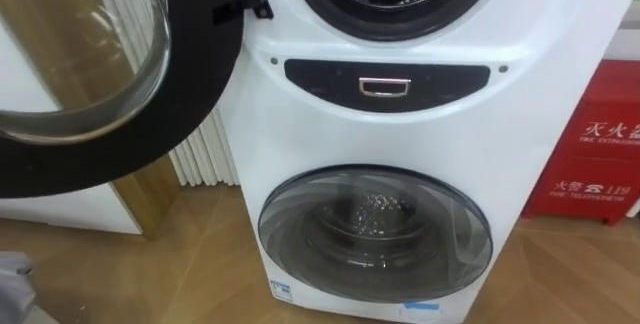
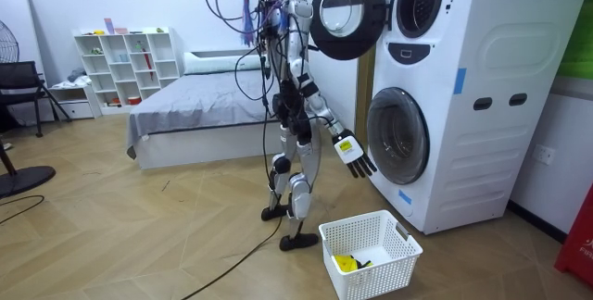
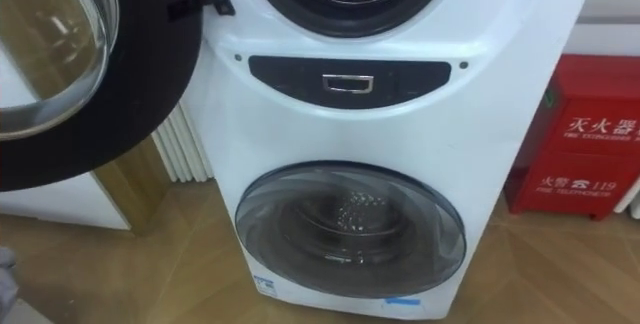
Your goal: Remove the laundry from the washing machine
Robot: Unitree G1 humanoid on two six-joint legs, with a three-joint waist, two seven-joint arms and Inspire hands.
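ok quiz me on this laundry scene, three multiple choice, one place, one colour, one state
1. Where is the white basket?
A. on the bed
B. on the floor by the robot's feet
C. on the shelf unit
2. What colour is the box beside the washing machine?
A. red
B. blue
C. green
3. How do the machine's doors stand?
A. both shut
B. both open
C. upper door open, lower door shut

1 B: it sits on the wood floor before the machine.
2 A: its front is red.
3 C: the upper swings wide, the lower covers its drum.
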